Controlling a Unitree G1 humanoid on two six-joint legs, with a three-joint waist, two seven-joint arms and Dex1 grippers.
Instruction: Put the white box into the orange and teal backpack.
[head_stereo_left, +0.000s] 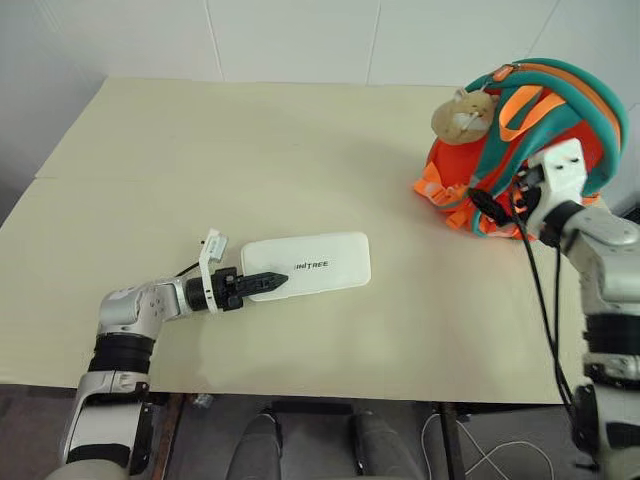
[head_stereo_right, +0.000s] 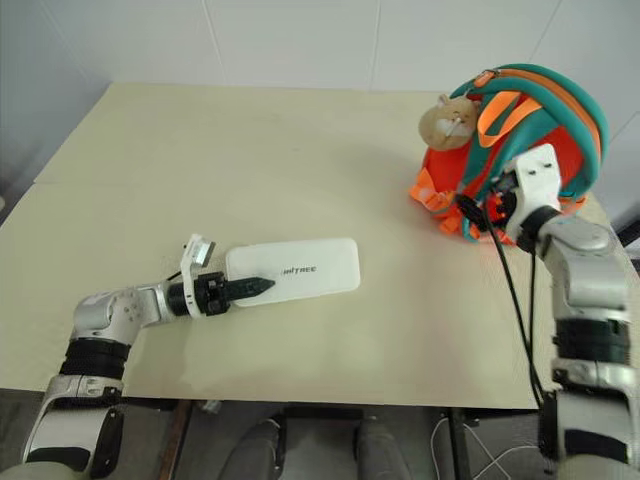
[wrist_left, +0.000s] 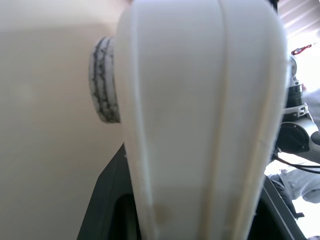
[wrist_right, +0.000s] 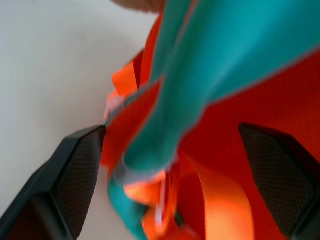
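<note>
- Two arms reach over the pale bench (head_stereo_left: 250, 150), one from each near corner.
- Close to the near edge, left of the middle, the left end effector (head_stereo_left: 268, 283) is clamped on the near-left short end of the white box (head_stereo_left: 312, 263); one black finger lies across the top of the box there.
- The white box lies flat on the bench, long side running roughly along the near edge, dark lettering facing up. In the left wrist view its white shell (wrist_left: 200, 125) rises straight up between the two dark fingers.
- Farther back, by the right edge of the bench, the right end effector (wrist_right: 175, 175) has its two fingers spread wide apart, one to each side of a bunch of teal and orange straps low on the backpack. No finger is seen pressing on the straps.
- The orange and teal backpack (head_stereo_left: 520, 140) stands near the far-right corner, teal straps arching over its orange body, orange loops hanging at its base.
- A tan plush charm (head_stereo_left: 462, 116) sits on the upper left side of the backpack.
- The box and the backpack are well apart, with bare bench between them.
</note>
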